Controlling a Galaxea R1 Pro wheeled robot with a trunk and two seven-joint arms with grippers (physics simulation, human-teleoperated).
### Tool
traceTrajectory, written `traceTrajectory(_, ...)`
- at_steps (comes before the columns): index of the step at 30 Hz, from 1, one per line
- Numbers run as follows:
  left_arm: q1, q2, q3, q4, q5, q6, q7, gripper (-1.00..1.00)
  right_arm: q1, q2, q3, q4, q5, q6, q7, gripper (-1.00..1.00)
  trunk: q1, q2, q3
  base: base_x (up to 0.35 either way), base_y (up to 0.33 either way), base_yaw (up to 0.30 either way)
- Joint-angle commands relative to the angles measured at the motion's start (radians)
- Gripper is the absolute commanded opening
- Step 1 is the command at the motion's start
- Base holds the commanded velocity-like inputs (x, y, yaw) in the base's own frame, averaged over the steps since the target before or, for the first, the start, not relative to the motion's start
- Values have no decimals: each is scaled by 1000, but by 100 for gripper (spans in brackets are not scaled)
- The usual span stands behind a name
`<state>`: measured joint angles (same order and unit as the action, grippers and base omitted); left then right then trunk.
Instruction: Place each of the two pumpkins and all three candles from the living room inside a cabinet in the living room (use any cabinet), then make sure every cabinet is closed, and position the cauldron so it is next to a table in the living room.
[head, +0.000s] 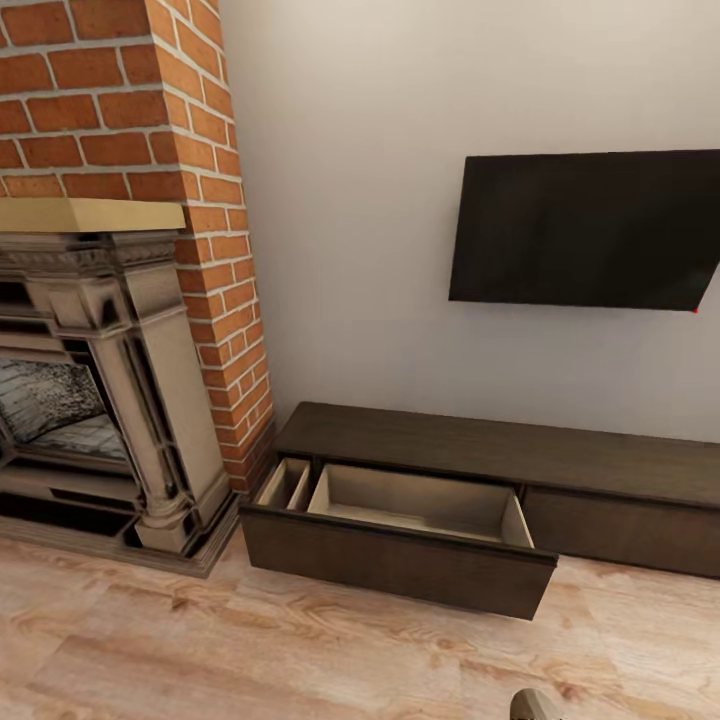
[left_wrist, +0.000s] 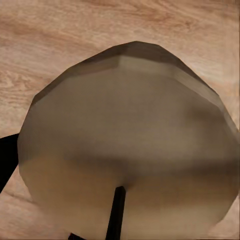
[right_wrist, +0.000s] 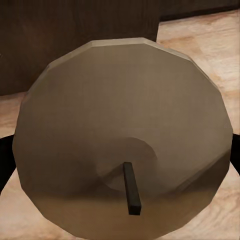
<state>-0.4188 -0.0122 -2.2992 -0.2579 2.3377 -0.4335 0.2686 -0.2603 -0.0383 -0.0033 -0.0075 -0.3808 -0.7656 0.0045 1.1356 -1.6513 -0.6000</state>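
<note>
Head view looks down at the cabinet (head: 480, 470), a long, low dark-brown unit against the pale wall, with one wide drawer (head: 400, 545) pulled out over the wooden floor (head: 200, 640); its pale tan interior appears bare. A narrow side compartment sits at the drawer's end nearest the fireplace (head: 110, 400), whose stone surround and brick chimney stand just beside the cabinet. A dark television (head: 590, 230) hangs on the wall above. Open floor lies all along the drawer front. Left wrist view has a tan-olive candle (left_wrist: 125, 140) right up against the camera, its dark wick pointing toward the lens, with floor behind; the left claw's fingers are hidden, so I cannot tell how they stand, though the candle's closeness suggests a hold. Right wrist view has another candle (right_wrist: 125, 130) equally near, wick facing the lens, with dark cabinet wood and floor beyond; the right claw's state is likewise not discernible.
</note>
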Motion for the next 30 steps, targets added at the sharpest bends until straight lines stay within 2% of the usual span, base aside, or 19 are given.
traceTrajectory(1,0,-123,2,112,19,2,9,-100,-1,-1,-5,-147,-8,3,-12,-100,0,-1,-1,0,0,0)
traceTrajectory(2,-84,-162,3,220,19,141,11,-100,-3,-17,-7,-371,-9,92,-91,-100,0,-1,-1,0,0,0)
traceTrajectory(3,-122,-162,3,226,19,191,15,-100,-4,-23,-7,-431,-8,152,-116,-100,0,-1,-1,0,0,0)
traceTrajectory(4,-217,-162,3,233,19,299,19,-100,-11,-31,-7,-595,-4,340,-185,-100,0,-1,-1,0,0,0)
traceTrajectory(5,-254,-162,4,234,19,338,19,-100,-20,-33,-7,-655,-2,420,-219,-100,0,-1,-1,0,0,0)
traceTrajectory(7,-320,-162,4,235,19,429,17,-100,-52,-34,-7,-754,-2,580,-282,-100,0,-1,-1,0,0,0)
traceTrajectory(8,-335,-162,4,236,19,453,16,-100,-63,-34,-7,-774,-2,619,-294,-100,0,-1,-1,0,0,0)
traceTrajectory(10,-397,-162,4,236,19,535,15,-100,-116,-35,-7,-828,-1,766,-327,-100,0,-1,-1,0,0,0)
traceTrajectory(13,-479,-162,4,236,19,598,15,-100,-209,-35,-7,-856,0,944,-344,-100,0,-1,-1,0,0,0)
traceTrajectory(14,-492,-162,4,236,19,607,15,-100,-224,-35,-6,-858,0,967,-345,-100,0,-1,-1,0,0,0)
traceTrajectory(15,-534,-162,5,236,19,648,15,-100,-267,-33,-4,-860,0,1023,-348,-100,0,-1,-1,0,0,0)
traceTrajectory(16,-548,-162,5,236,19,667,15,-100,-280,-33,-4,-860,0,1038,-349,-100,0,-1,-1,0,0,0)
traceTrajectory(19,-630,-162,7,237,19,792,15,-100,-347,-29,0,-857,-2,1119,-351,-100,0,-1,-1,0,0,0)
traceTrajectory(21,-669,-162,7,237,19,851,14,-100,-367,-24,3,-850,-2,1163,-351,-100,0,-1,-1,0,0,0)
traceTrajectory(22,-700,-162,9,237,19,917,14,-100,-378,-14,16,-846,0,1200,-355,-100,0,-1,-1,0,0,0)
traceTrajectory(23,-708,-162,10,237,19,937,13,-100,-380,-10,25,-846,3,1210,-359,-100,0,-1,-1,0,0,0)
traceTrajectory(26,-733,-162,16,236,19,995,0,-100,-386,5,104,-846,35,1251,-402,-100,0,-1,-1,0,0,0)
traceTrajectory(27,-736,-162,25,236,19,1001,-11,-100,-387,6,122,-845,40,1259,-412,-100,0,-1,-1,0,0,0)
traceTrajectory(30,-740,-162,103,235,19,1007,-44,-100,-388,9,147,-845,43,1270,-427,-100,0,-1,-1,0,0,0)
